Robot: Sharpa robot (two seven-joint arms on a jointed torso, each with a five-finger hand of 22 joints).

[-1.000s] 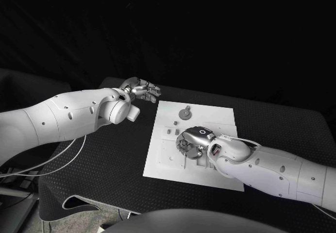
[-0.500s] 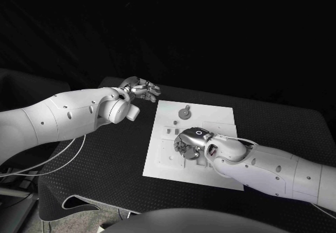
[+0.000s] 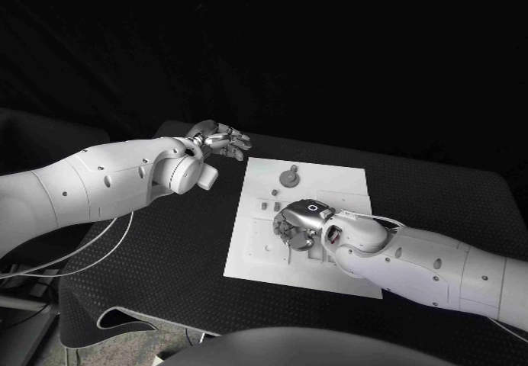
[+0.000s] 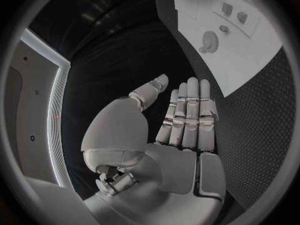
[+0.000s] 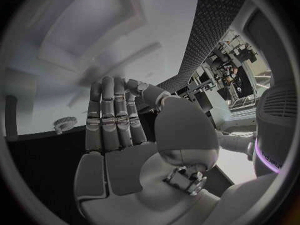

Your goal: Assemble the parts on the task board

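Observation:
The white task board (image 3: 251, 263) lies in the middle of the black table. A round grey gear part (image 3: 289, 179) sits near its far edge, also seen as the gear (image 4: 210, 41) and the gear (image 5: 64, 123). Small grey parts (image 3: 269, 204) lie left of the board's centre. My right hand (image 3: 297, 226) hovers low over the board's middle, palm facing the board; the right hand (image 5: 115, 130) has straight fingers and holds nothing. My left hand (image 3: 220, 139) hangs off the board's far left corner; the left hand (image 4: 184, 122) is flat and empty.
Black textured table (image 3: 165, 252) surrounds the board on all sides. A thin cable (image 3: 99, 248) hangs below my left arm at the table's left edge. Two small parts (image 4: 234, 12) lie on the board nearer than the gear.
My right hand has shifted slightly leftward over the board's middle. The left hand and the gear have not moved.

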